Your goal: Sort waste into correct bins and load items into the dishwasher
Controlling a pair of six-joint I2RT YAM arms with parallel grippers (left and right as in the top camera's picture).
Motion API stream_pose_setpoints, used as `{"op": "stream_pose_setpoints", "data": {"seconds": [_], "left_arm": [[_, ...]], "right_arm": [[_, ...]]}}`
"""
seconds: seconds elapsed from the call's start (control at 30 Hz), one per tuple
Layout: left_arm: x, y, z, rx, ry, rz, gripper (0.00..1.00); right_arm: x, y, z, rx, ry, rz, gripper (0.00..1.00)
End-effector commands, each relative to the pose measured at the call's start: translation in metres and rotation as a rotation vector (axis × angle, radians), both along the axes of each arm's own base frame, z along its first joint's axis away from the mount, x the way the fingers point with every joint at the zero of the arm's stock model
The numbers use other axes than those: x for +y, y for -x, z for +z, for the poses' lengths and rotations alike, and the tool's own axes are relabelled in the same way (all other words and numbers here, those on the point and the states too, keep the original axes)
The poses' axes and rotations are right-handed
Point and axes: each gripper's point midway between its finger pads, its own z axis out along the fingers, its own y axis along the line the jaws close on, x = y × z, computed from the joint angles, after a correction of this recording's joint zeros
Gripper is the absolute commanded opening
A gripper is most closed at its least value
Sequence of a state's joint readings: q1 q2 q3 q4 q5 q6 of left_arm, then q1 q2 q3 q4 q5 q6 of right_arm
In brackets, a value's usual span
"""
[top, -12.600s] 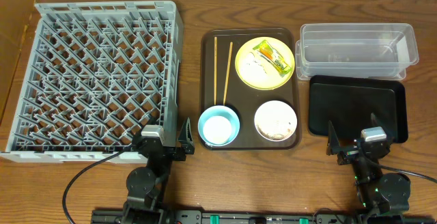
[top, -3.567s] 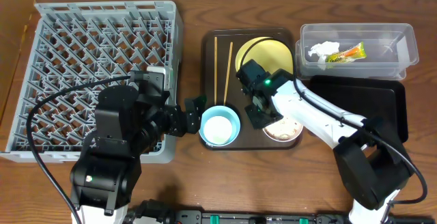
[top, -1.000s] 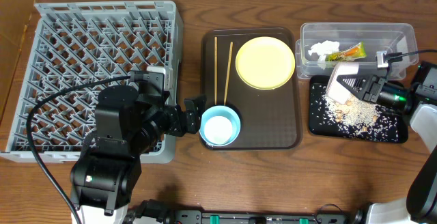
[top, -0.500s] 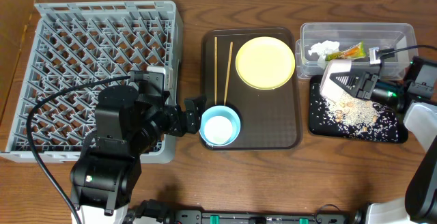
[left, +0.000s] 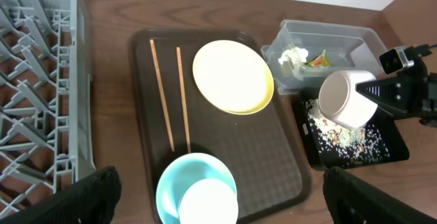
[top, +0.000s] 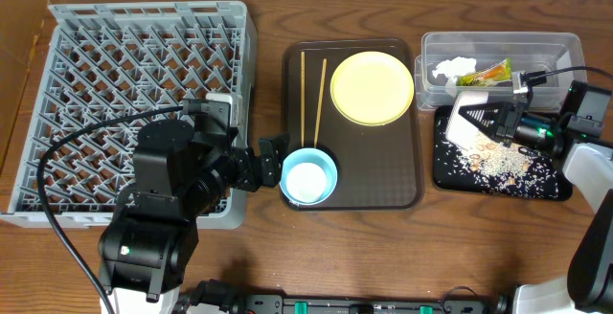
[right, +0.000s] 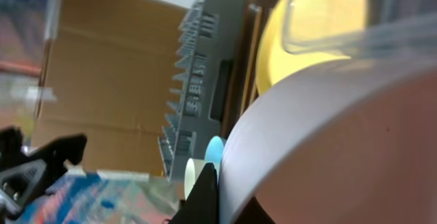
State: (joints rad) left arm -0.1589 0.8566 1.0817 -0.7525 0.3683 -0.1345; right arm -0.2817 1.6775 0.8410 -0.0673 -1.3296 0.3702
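My right gripper (top: pixel 496 123) is shut on the rim of the small white bowl (top: pixel 471 121), which it holds tipped on its side over the black tray (top: pixel 565 188). Rice scraps (top: pixel 498 161) lie scattered on that tray. The clear tub (top: pixel 567 42) behind it holds the tissue (top: pixel 452 67) and the snack wrapper (top: pixel 488 73). My left gripper (top: pixel 273 154) stands open beside the light-blue bowl (top: pixel 306 175), apart from it. The yellow plate (top: pixel 372 86) and the chopsticks (top: pixel 311 99) lie on the brown serving tray (top: pixel 383 185). The grey dish rack (top: pixel 144 103) has nothing in it.
The rack fills the table's left side, close against my left arm. The brown serving tray sits between the rack and the two bins. A dark cable (top: pixel 67 228) trails over the rack's front edge.
Over the last second the white bowl has only shifted slightly above the black tray. Before that my right gripper carried it there from the brown tray. The left arm has not moved.
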Motion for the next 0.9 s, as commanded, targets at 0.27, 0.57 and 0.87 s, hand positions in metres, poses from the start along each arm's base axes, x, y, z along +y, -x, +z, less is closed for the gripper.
{"op": "stream_pose_setpoints", "data": {"seconds": [0.27, 0.57, 0.87], "left_arm": [[-0.002, 0.001, 0.009, -0.019, 0.013, -0.011, 0.95], [-0.002, 0.001, 0.009, -0.019, 0.013, -0.011, 0.95], [-0.002, 0.001, 0.009, -0.019, 0.013, -0.011, 0.95]], "right_arm": [[0.011, -0.009, 0.004, 0.039, 0.014, -0.018, 0.01], [0.069, 0.001, 0.034, -0.121, 0.206, 0.027, 0.01], [0.127, 0.048, -0.008, -0.274, 0.927, 0.005, 0.01]]}}
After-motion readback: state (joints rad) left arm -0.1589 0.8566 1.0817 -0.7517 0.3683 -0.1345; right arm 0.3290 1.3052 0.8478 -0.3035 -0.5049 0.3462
